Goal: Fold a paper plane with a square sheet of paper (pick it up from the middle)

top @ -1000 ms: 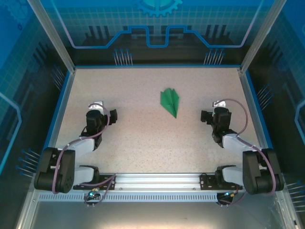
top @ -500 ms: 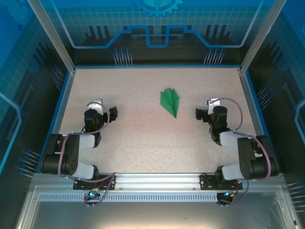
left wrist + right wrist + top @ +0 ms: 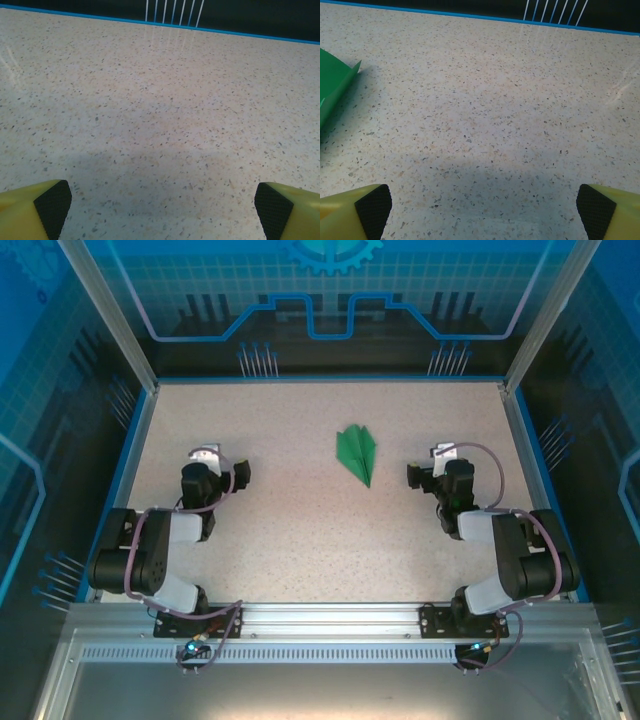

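Note:
The square sheet of paper lies folded as a bright-green paper plane (image 3: 357, 452), a narrow dart with its tip toward the near edge, flat on the speckled table a little right of centre. Nothing touches it. My left gripper (image 3: 222, 464) stands open well to its left, low over bare table, with nothing between the yellow fingers (image 3: 30, 210). Open too is my right gripper (image 3: 428, 464), a short way right of the plane, and empty between its fingers (image 3: 612, 210). One green wing of the paper plane (image 3: 332, 85) shows at the left edge of the right wrist view.
The speckled table (image 3: 300, 530) is ringed by a blue rim (image 3: 320, 379) with dark enclosure walls behind. Both arms sit folded near their bases along the aluminium rail (image 3: 330, 618) at the near edge.
Both arms have folded back, their elbows rising from the near rail toward the table. The right gripper has drifted a little left toward the plane. The plane has not moved.

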{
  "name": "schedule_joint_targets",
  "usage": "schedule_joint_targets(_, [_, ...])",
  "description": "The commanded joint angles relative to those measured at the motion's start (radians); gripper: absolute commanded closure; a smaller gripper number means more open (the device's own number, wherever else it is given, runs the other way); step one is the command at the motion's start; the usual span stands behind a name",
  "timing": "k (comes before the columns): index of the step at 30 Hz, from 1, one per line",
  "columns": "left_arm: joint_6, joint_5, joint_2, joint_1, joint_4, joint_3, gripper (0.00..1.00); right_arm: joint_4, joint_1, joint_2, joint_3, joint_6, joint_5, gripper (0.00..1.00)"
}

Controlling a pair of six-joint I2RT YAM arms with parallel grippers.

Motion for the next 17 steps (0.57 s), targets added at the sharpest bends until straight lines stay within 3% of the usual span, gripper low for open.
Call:
schedule_joint_targets(1, [0.045, 0.012, 0.003, -0.012, -0.018, 0.021, 0.01, 0.04, -0.006, 0.009, 0.01, -0.013, -0.012, 0.0])
schedule_joint_targets(17, [0.044, 0.012, 0.006, -0.012, -0.023, 0.023, 0.02, 0.041, -0.005, 0.009, 0.007, -0.012, -0.013, 0.01])
